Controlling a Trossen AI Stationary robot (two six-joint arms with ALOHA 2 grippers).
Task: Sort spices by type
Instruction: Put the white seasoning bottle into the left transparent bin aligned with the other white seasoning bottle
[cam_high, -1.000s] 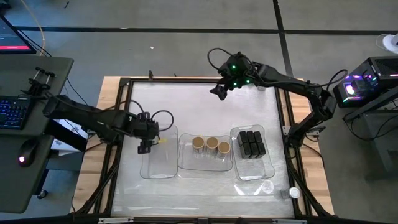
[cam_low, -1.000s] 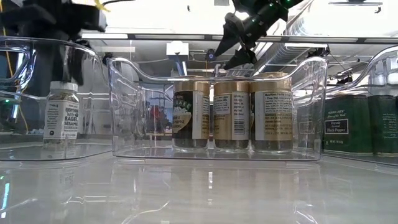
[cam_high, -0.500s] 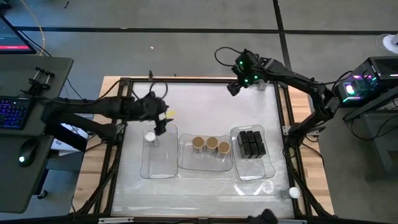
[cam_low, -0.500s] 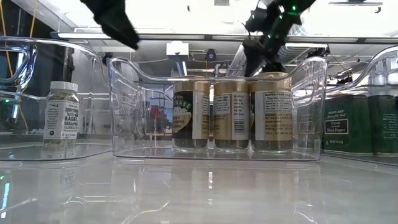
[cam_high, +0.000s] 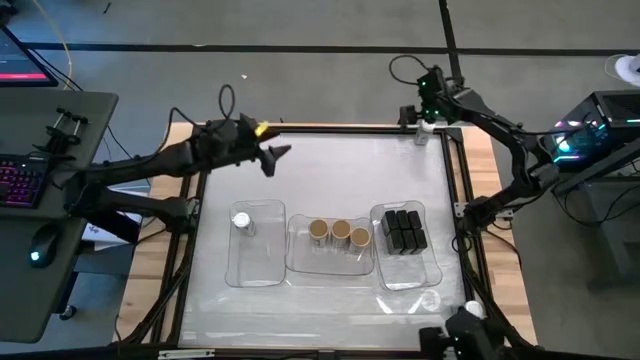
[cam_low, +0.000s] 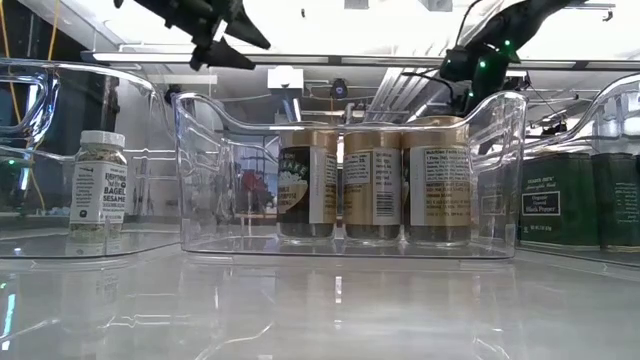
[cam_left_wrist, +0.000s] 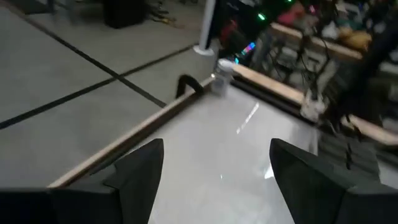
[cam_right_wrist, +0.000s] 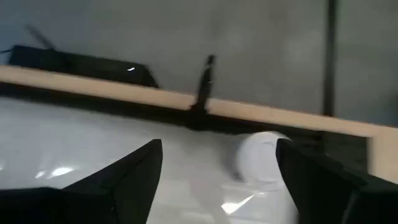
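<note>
My left gripper (cam_high: 278, 153) (cam_left_wrist: 217, 168) is open, raised over the table's far left part and touching nothing. It also shows high up in the low view (cam_low: 248, 42). My right gripper (cam_high: 425, 115) (cam_right_wrist: 217, 180) is open, above the far right corner. A white-lidded clear jar (cam_high: 424, 133) (cam_right_wrist: 261, 155) stands on the table there, just beyond the fingertips. Another white-lidded jar (cam_high: 242, 221) (cam_low: 98, 190) stands in the left tray (cam_high: 262, 268). Three tan-topped jars (cam_high: 339, 233) (cam_low: 372, 185) stand in the middle tray. Black boxes (cam_high: 403, 229) fill the right tray.
A white-lidded jar (cam_high: 472, 311) stands by the near right corner, with something clear (cam_high: 430, 298) lying beside it. A dark shape (cam_high: 458, 338) shows at the near edge. The black frame rail (cam_high: 330, 128) runs along the far edge. Bare tabletop (cam_high: 330, 170) lies beyond the trays.
My left gripper has risen out of the left tray and swung toward the far edge, leaving the white-lidded jar standing in that tray. My right gripper has moved toward the table's right and far edges, to the jar at the far right corner.
</note>
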